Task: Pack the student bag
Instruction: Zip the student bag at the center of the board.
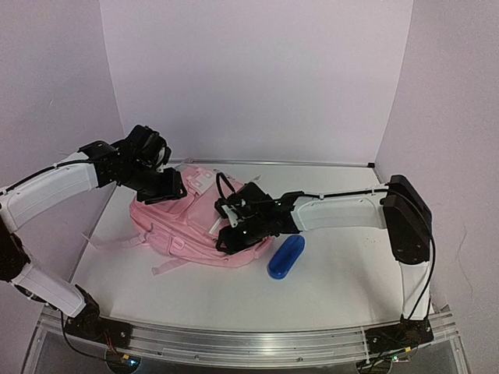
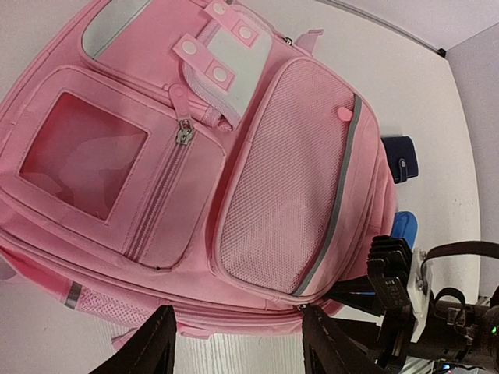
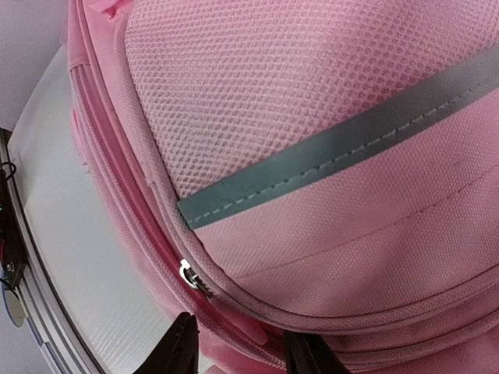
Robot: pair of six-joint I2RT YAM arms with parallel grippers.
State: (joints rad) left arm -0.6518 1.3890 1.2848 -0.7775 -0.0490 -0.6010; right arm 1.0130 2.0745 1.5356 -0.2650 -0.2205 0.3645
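The student bag (image 1: 175,227) lies flat on the white table, front side up, pink with white patches (image 2: 234,54) and a mesh pocket (image 2: 288,171). My left gripper (image 1: 166,187) hovers at the bag's far left end, open, its fingers (image 2: 156,343) straddling the bag's zipped side band without pinching it. My right gripper (image 1: 231,234) is down at the bag's near right edge. In the right wrist view the silver zip slider (image 3: 189,276) and its pink pull tab (image 3: 248,326) lie between the parted fingertips (image 3: 181,347); a gap shows on both sides.
A blue oblong case (image 1: 286,257) lies on the table just right of the bag, by the right gripper. A dark navy wallet (image 2: 400,157) sits beside the bag's far right edge. White walls close in the table on three sides.
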